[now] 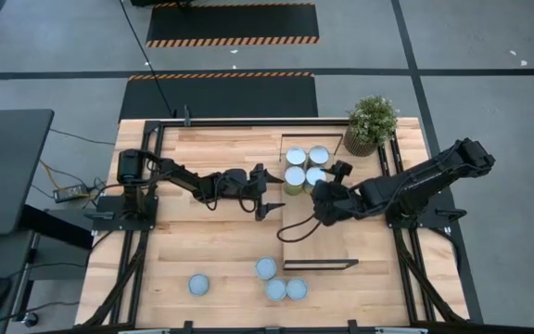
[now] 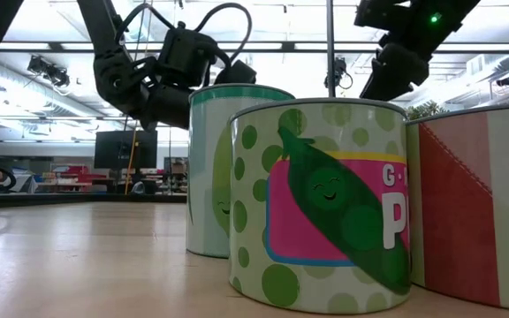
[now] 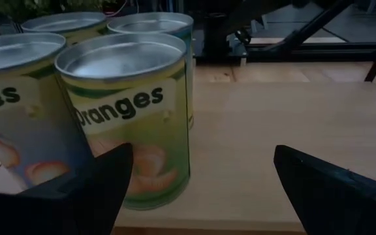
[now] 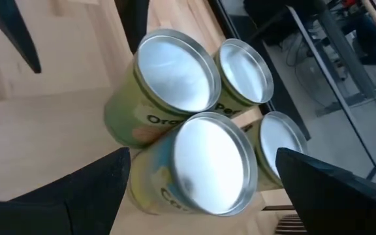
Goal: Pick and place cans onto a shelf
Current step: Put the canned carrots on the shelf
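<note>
Four cans (image 1: pixel 305 168) stand clustered on the shelf (image 1: pixel 318 243), at its end nearest the plant (image 1: pixel 371 123); four more cans (image 1: pixel 269 280) stand on the bench (image 1: pixel 202 241) near its front edge, one apart from the other three. Only the high view shows both groups and the whole shelf. The low view alone shows labels at bench level: a pea can (image 2: pixel 321 203) in front. The left wrist view reads "Oranges" on the nearest can (image 3: pixel 130 114); the right wrist view shows the cluster's lids (image 4: pixel 194 130) and part of the labels from above. Left claw (image 1: pixel 265 197), spread and empty, sits just beside the cluster. Right claw (image 1: pixel 326 181), spread and empty, hangs at the cluster's other side.
</note>
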